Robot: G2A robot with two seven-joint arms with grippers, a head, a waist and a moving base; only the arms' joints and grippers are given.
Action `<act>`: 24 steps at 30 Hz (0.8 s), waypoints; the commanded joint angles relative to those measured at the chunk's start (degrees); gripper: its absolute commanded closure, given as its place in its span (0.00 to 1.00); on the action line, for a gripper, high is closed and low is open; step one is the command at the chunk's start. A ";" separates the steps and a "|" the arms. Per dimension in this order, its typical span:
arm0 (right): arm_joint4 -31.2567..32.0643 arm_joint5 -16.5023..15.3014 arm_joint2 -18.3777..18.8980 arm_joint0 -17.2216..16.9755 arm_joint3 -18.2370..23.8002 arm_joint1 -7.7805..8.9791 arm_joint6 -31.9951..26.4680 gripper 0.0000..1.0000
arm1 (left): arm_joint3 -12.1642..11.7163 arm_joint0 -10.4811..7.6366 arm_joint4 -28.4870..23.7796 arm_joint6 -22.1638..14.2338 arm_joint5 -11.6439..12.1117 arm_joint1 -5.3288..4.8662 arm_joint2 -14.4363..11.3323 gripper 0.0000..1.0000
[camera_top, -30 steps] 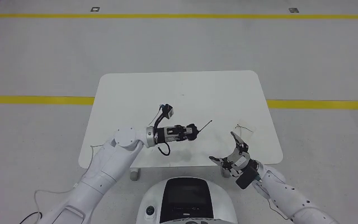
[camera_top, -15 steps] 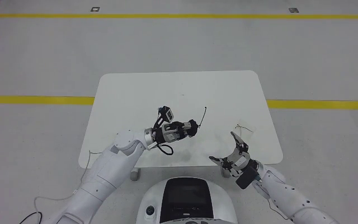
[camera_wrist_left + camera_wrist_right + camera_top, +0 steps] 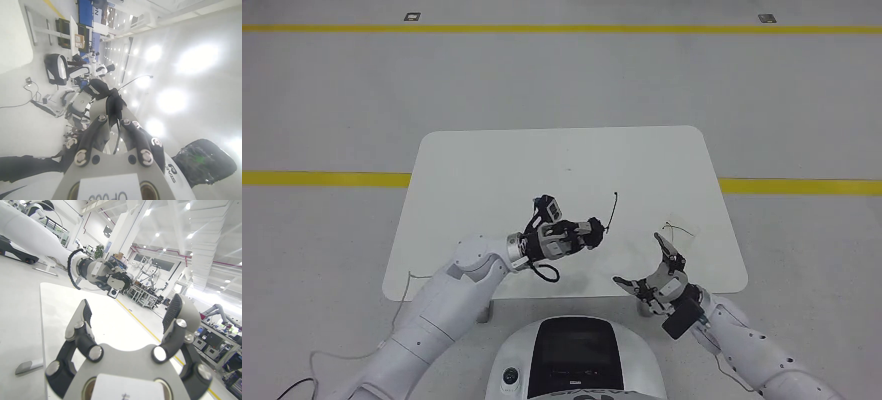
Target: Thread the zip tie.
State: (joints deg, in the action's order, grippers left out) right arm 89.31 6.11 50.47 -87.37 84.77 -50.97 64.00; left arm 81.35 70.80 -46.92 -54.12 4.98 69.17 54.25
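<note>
A thin black zip tie (image 3: 612, 211) is held above the middle of the white table (image 3: 492, 170), its free end pointing away from me. My left gripper (image 3: 594, 231) is shut on the tie's lower part. In the left wrist view the zip tie (image 3: 132, 81) rises out of the closed fingertips (image 3: 115, 102) and ends in a small head. My right gripper (image 3: 654, 268) hovers over the table's near right corner, open and empty. The right wrist view shows its two fingers spread wide around the gripper's middle (image 3: 130, 311), with the left gripper (image 3: 117, 280) farther off above the table (image 3: 56, 317).
A thin dark strand (image 3: 675, 228) lies on the table just beyond the right gripper. The table's near edge (image 3: 542, 296) runs close under both arms. A yellow floor line (image 3: 322, 179) passes behind the table.
The left gripper shifted slightly right and turned, swinging the zip tie's free end from pointing sideways to pointing away from me. The right gripper stayed in place, open.
</note>
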 commanded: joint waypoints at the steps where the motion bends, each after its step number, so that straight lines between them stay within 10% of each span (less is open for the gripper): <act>1: -0.44 1.40 -0.23 0.26 0.08 -0.51 -0.03 0.00 | -0.14 -0.13 -1.63 -0.60 -0.25 0.16 -0.42 1.00; 24: -5.94 6.37 -0.51 1.13 0.28 -4.00 -2.77 0.00 | -0.34 -0.55 -3.92 0.00 2.73 1.07 -3.04 1.00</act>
State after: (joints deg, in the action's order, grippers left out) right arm 83.61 12.12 49.85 -86.27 84.96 -54.78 61.24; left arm 81.16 70.36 -50.76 -54.27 7.51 70.15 51.47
